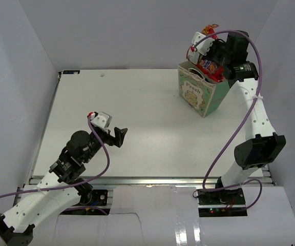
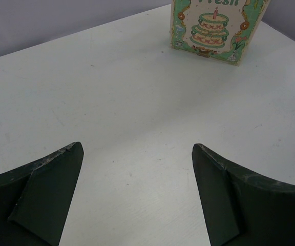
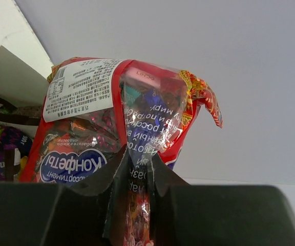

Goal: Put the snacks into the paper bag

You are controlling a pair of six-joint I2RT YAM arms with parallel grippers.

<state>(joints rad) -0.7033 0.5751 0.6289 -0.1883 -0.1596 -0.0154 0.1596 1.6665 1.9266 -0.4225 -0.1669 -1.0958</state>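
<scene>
Table [image 1: 137,128]: one, white; its near edge is partly hidden behind the two arm bases

Paper bag [image 1: 201,97]: one, mint-green and cream, upright at the far right of the table. In the left wrist view the frame cuts off its top and most of the "Fresh" lettering. The interior is mostly hidden. The right wrist view shows a sliver of it at the left edge, with dark purple and green shapes too shadowed to identify or count

Large red candy bag [image 3: 117,118]: one, held up over the paper bag's open mouth. Its lower part is hidden behind the fingers, and the top view does not settle whether its bottom end is at the rim or just inside

Right gripper [image 3: 139,160]: narrow, pinching a fold of the large red candy bag's clear film

Left gripper [image 2: 137,148]: jaws spread wide with nothing between them, raised over the table at near left, well apart from the paper bag
</scene>
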